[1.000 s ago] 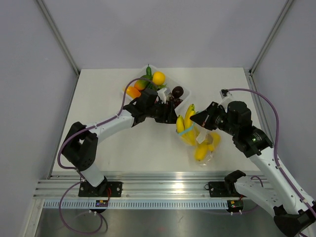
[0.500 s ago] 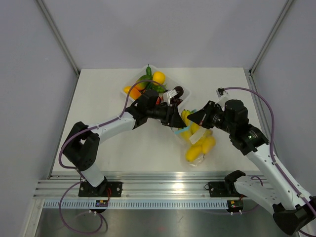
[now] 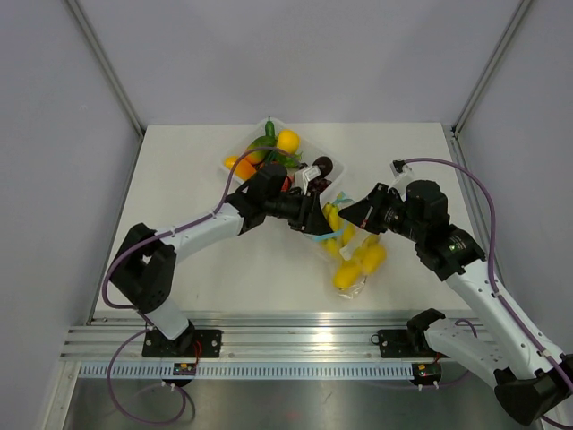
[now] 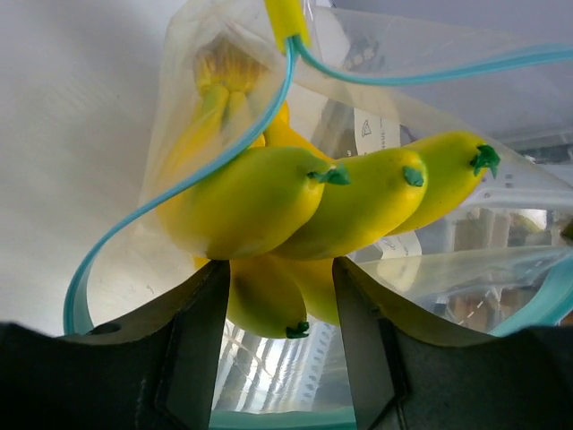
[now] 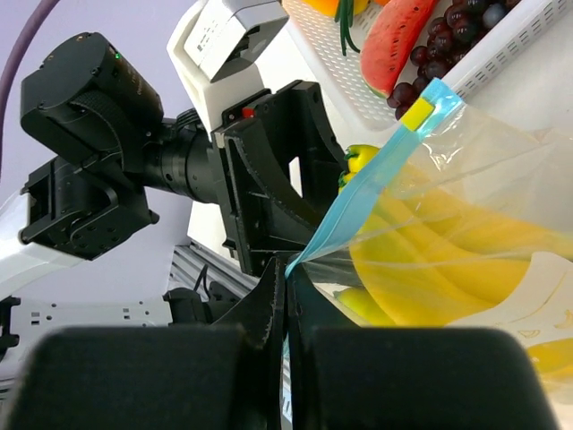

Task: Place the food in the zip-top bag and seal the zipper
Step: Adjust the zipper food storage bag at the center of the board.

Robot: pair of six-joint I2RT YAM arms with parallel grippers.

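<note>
- The white lattice plastic tray (image 5: pixel 510 45) sits at the back left of the white table (image 3: pixel 179 179). It holds other toy produce (image 3: pixel 285 141), including orange, yellow, green and dark pieces, none of it in the bag.
- The left gripper (image 4: pixel 279 269) has its fingers on either side of a bunch of glossy yellow plastic toy bananas (image 4: pixel 269 202). Judging by the half-open gap, it is not clamped on the bunch.
- The bananas lie through the bag's mouth, their green tips pointing outward. They look partly in rather than fully past the strip.
- The thin, crinkly, see-through zip-top bag (image 3: pixel 356 269) lies just right of the tray, between the two grippers. Rounder yellow toy pieces (image 3: pixel 363 260) are already inside its lower end.
- The light-blue zipper strip (image 4: pixel 183 185) gapes, its two halves parting around the bananas. A small yellow slider tab (image 4: pixel 286 18) sits at one end, so no part looks sealed.
- The right gripper (image 5: pixel 286 269) is pinched tight on the bag's mouth edge at the blue strip, holding that side up.
- The loading looks mostly done. What seems left is seating the bunch fully and closing the whole zipper.
</note>
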